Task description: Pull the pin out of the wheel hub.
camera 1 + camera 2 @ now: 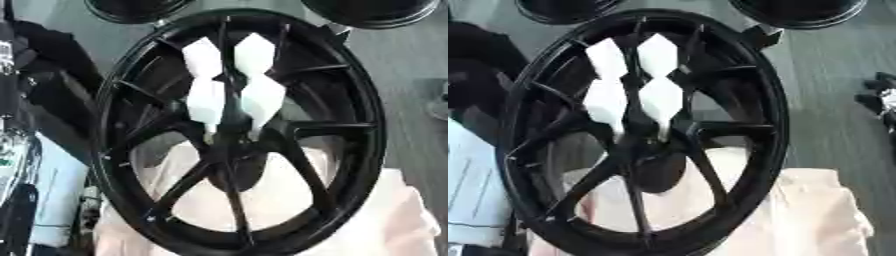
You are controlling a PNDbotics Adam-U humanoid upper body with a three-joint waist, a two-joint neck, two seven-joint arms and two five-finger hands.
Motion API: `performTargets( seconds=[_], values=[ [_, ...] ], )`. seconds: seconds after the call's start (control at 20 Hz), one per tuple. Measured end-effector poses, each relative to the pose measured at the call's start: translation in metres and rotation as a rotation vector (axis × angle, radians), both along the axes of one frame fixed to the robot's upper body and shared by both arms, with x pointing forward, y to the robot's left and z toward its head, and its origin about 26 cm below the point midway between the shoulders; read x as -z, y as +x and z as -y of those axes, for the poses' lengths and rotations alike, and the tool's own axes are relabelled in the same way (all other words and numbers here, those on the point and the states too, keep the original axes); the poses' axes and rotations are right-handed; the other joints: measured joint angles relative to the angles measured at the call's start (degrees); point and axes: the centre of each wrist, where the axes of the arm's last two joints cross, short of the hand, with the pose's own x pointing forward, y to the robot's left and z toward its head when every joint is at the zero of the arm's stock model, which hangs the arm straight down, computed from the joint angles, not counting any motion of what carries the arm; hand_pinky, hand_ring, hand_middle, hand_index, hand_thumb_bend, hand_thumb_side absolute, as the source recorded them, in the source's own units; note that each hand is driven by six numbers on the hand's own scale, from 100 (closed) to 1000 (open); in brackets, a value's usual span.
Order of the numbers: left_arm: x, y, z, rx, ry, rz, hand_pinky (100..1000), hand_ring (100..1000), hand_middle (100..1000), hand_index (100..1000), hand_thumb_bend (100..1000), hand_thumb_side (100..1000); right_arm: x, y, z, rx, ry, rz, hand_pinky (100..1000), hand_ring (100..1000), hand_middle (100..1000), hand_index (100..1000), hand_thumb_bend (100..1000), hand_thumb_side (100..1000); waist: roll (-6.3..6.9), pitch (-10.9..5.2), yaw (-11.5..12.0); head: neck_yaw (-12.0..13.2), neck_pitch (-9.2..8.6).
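Observation:
A big black spoked wheel hub [114,125] fills the middle of both eye views, tilted and resting on a pale pink cloth [385,220]. Its spokes meet at a dark centre [229,137]; I cannot make out a pin there. Several white angular patches [203,57] show over the upper spokes. Dark fingers of my right hand [883,97] show at the right edge, well away from the hub. Whether they are open or curled is unclear. Black arm parts [10,75] run along the left edge, with part of my left hand showing.
Two more black round rims [136,9] [372,12] lie at the far edge. A light blue sheet [470,185] lies left of the hub. Grey floor [833,75] lies to the hub's right.

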Motion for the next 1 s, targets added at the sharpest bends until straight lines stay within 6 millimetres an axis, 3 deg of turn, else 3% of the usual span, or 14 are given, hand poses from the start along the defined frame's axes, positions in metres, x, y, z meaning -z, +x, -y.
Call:
performTargets(
  seconds=[0.7,1.0],
  values=[
    [0.0,0.0,0.0,-0.001,-0.001,0.001,592,834,766,707,360,711,-0.001,0.0,0.0,0.0,-0.003,0.004,905,742,760,847,100,594,0.0,0.11,0.04,-0.12,0.02],
    [-0.001,0.0,-0.001,-0.008,0.0,0.003,591,835,766,707,360,712,-0.033,0.003,0.003,-0.018,-0.058,0.09,903,745,761,847,100,563,-0.16,0.44,-0.17,0.98,0.05]
  ],
)
